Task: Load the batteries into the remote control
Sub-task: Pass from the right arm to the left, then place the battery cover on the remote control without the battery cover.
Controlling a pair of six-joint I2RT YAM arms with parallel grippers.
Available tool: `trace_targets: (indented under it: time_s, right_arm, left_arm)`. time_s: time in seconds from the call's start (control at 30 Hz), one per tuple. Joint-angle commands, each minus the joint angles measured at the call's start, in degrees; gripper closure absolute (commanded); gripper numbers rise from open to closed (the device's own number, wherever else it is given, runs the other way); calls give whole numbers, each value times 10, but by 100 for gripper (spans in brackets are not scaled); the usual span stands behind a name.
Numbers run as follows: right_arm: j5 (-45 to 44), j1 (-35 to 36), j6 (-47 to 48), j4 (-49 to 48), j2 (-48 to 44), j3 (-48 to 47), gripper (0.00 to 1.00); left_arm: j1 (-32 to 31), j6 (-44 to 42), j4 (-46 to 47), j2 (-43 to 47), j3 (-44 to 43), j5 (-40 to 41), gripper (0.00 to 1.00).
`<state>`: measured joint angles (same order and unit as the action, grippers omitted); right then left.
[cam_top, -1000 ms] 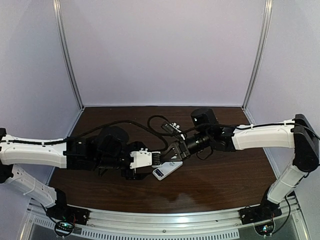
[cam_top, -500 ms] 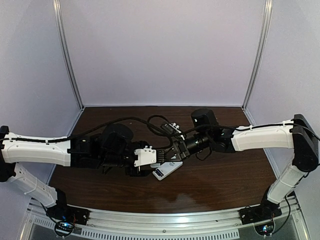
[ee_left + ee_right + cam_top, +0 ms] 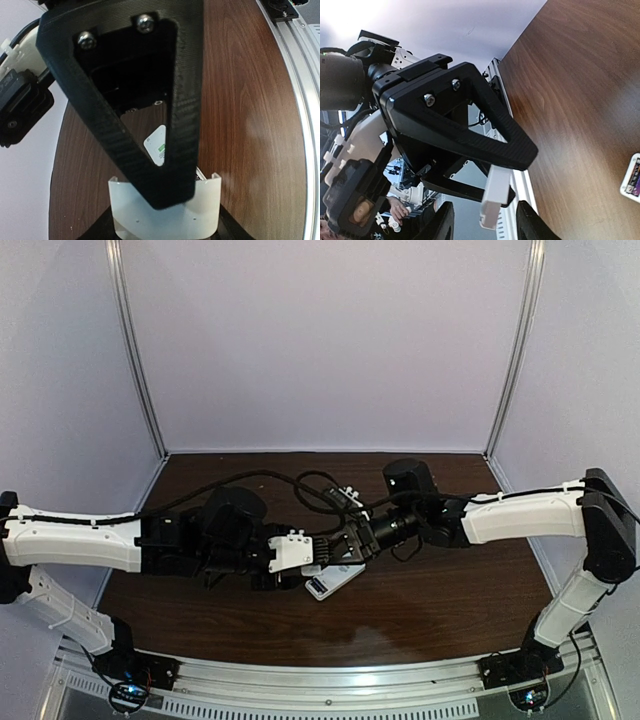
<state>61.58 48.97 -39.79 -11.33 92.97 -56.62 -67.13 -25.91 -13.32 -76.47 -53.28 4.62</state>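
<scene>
The white remote control (image 3: pixel 336 581) lies on the brown table under both grippers. A purple-blue patch shows at its near-left end. It also shows at the right wrist view's right edge (image 3: pixel 632 178), where a purple-blue battery (image 3: pixel 635 175) lies in it. In the left wrist view the remote (image 3: pixel 156 143) shows a green label. My left gripper (image 3: pixel 316 558) is shut on a plain white cover slab (image 3: pixel 200 212), held above the table. That slab shows edge-on in the right wrist view (image 3: pixel 496 192). My right gripper (image 3: pixel 346 545) is open, with one finger (image 3: pixel 172 150) over the slab. The second battery is hidden.
Black cables (image 3: pixel 310 485) loop over the table behind the grippers. A small white part (image 3: pixel 348 492) sits among them. The aluminium rail (image 3: pixel 330 695) runs along the table's near edge. The booth's pale walls close in the back and both sides.
My left gripper has moved right, closer to the right gripper. The right gripper has stayed in place. The remote has not moved.
</scene>
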Motion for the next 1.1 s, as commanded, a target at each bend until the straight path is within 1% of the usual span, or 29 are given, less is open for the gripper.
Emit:
trace_targets:
  time_s: [0.0,0.07,0.17,0.3,0.4,0.53,0.73,0.87,0.97,1.07]
  right_arm:
    - [-20,-50,-2,-15,-23,25,55]
    - [-47,-86,9,-4,-38,36,54]
    - [-134,-123,70,65,-45,29,54]
    - [-230,-135,143,145,-17,-5,54]
    - [-271,-136,165,154,13,-21,54]
    - [-281,-137,180,165,58,-43,53]
    - [-297,-144,205,174,98,-54,53]
    - [-287,-156,211,176,118,-60,54]
    - [-265,-156,195,148,132,-50,54]
    - [-250,-154,185,125,145,-44,57]
  left_arm:
    - [-3,71,26,-7,-2,-9,58]
    - [-2,110,34,-10,8,-13,59]
    - [-2,181,56,-16,30,-17,59]
    - [-2,266,77,-32,52,-1,59]
    - [-1,317,74,-56,58,15,59]
    - [6,362,63,-94,54,27,59]
    - [35,399,68,-138,46,-11,59]
    - [51,399,82,-161,43,-42,59]
    - [64,396,93,-174,42,-75,59]
    - [74,389,95,-188,36,-92,59]
